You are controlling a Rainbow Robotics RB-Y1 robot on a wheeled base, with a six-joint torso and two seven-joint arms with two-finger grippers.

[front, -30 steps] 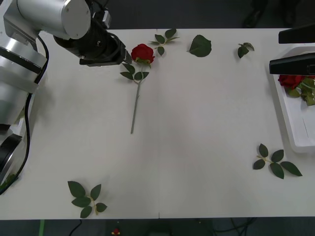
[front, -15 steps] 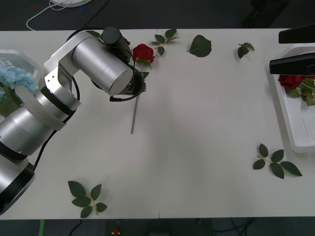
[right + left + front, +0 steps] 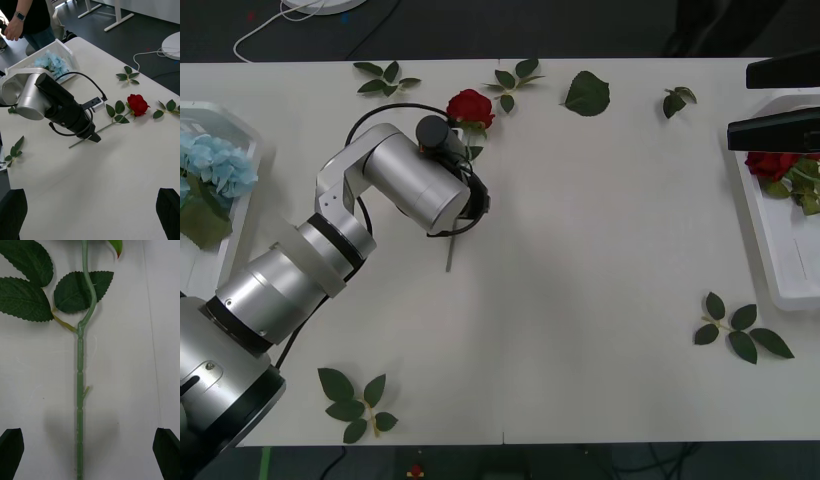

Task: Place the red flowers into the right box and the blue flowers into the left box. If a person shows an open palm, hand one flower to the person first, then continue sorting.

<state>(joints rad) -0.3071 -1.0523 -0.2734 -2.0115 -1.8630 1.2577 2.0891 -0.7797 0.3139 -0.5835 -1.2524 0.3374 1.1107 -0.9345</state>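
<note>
One of the red flowers (image 3: pixel 470 107) lies on the table at the back, its stem (image 3: pixel 449 255) pointing toward me. My left gripper (image 3: pixel 464 214) hangs open just above the middle of that stem (image 3: pixel 80 390), black fingers (image 3: pixel 11 452) on either side and apart from it. The right wrist view shows this gripper (image 3: pixel 93 137) low over the stem, well away from the bloom (image 3: pixel 137 104). Blue flowers (image 3: pixel 215 165) fill the left box (image 3: pixel 240 118). Another red flower (image 3: pixel 770 163) lies in the right box (image 3: pixel 780 262). My right gripper (image 3: pixel 780 100) waits open over that box.
Loose green leaf sprigs lie about the table: front left (image 3: pixel 355 400), front right (image 3: pixel 740 330), and several along the back edge (image 3: pixel 515 78) (image 3: pixel 587 93). A white cable (image 3: pixel 290 20) lies on the floor behind the table.
My left arm has swung from the back left onto the rose, and its wrist now covers the stem's middle. The rose and the right arm have not moved.
</note>
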